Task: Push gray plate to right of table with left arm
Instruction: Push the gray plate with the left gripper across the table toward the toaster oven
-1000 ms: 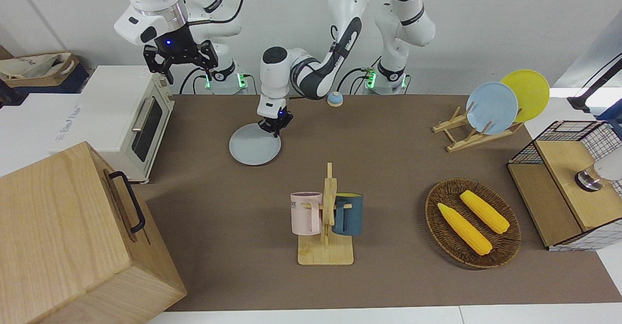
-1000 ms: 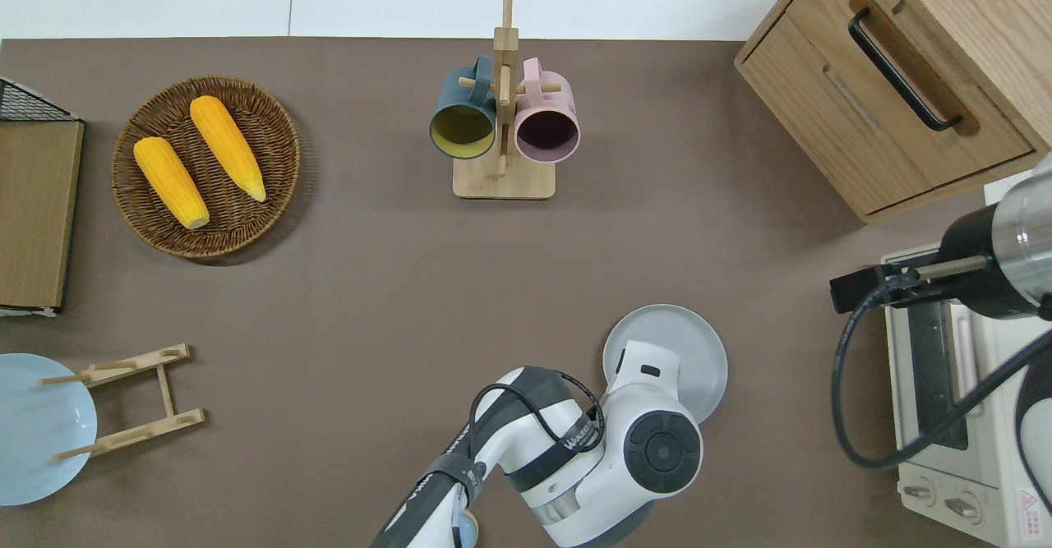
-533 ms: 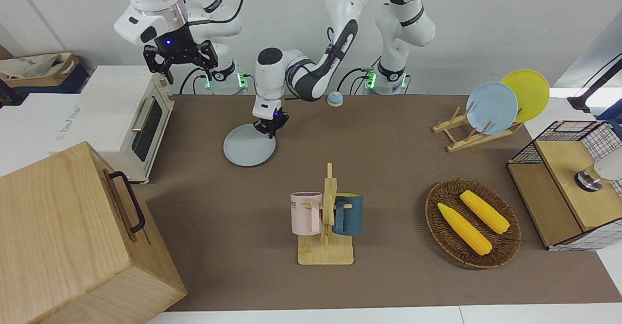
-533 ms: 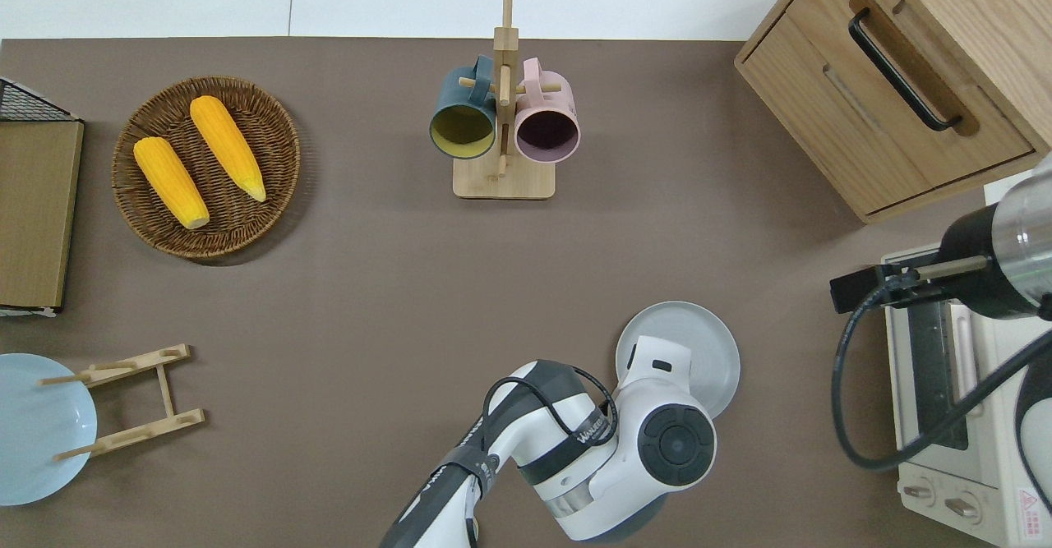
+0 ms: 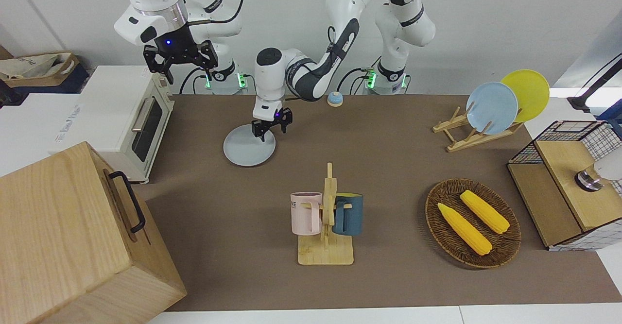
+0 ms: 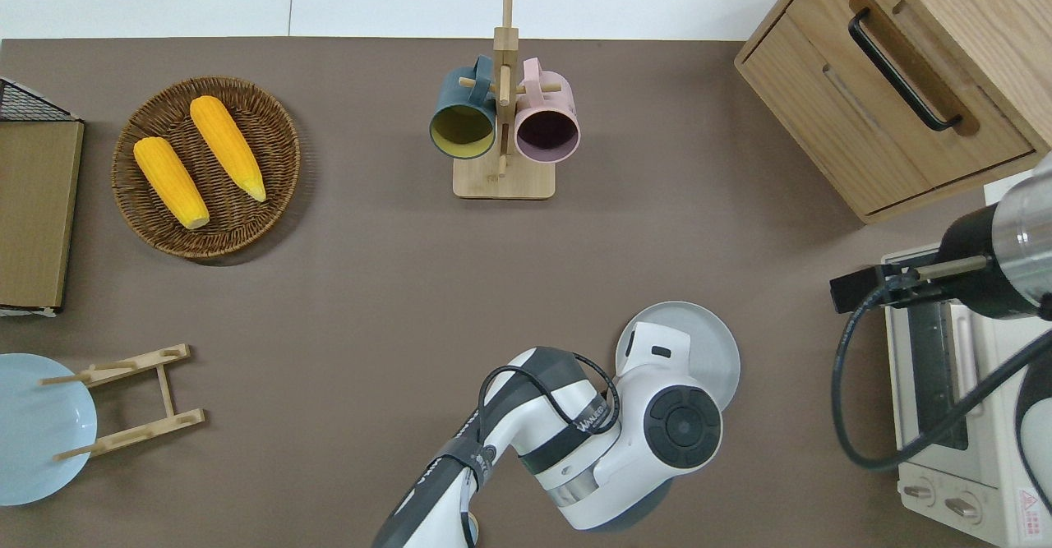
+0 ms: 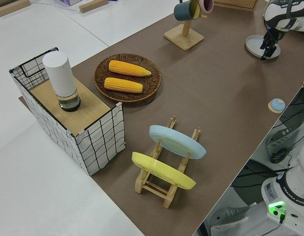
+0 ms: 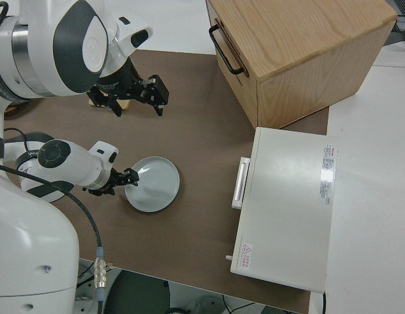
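The plate point(image 5: 249, 144) is lying flat on the table point(image 5: 388, 168), upper centre-left in the front view, short of the oven point(image 5: 127, 115). The left gripper point(image 5: 271, 128) is hanging over the plate's rim with its fingers spread apart. The right arm is parked. If it is pushing on, I reckon the risk is a fingertip riding up over the shallow rim and slipping off, or an off-centre shove spinning the plate sideways. Pushing too far could knock it against the oven.
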Available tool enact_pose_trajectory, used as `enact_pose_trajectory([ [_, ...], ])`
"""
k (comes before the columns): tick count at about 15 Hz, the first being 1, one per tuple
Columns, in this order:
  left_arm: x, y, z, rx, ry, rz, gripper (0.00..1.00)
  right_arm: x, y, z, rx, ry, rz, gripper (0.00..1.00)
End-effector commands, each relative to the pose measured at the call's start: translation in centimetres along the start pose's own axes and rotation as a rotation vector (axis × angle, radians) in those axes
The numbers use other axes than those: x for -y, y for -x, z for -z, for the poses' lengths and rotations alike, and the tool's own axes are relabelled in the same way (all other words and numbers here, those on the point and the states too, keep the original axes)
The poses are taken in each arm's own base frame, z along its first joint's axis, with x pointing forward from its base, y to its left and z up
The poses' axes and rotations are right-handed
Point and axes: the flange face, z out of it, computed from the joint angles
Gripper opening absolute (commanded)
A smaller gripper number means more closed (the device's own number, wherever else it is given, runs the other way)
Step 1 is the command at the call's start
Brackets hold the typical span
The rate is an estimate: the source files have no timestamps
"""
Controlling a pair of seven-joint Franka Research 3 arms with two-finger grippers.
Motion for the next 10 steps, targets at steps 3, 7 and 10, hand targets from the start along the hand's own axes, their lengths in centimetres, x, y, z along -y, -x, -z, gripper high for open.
enact_pose_trajectory([
  [3, -0.5, -2.9, 2.9, -0.024, -0.04, 0.005, 0.99, -0.1, 0.4, 0.4, 0.004, -0.009, -0.003, 0.983],
  [7, 0.3, -8.2, 6.8, -0.027, -0.067, -0.025, 0.99, -0.1, 0.4, 0.4, 0.002, -0.009, -0.005, 0.983],
  [10, 2.1, -13.2, 10.3, -0.003, -0.128, -0.112, 0.99, -0.1, 0.4, 0.4, 0.002, -0.009, -0.003, 0.983],
])
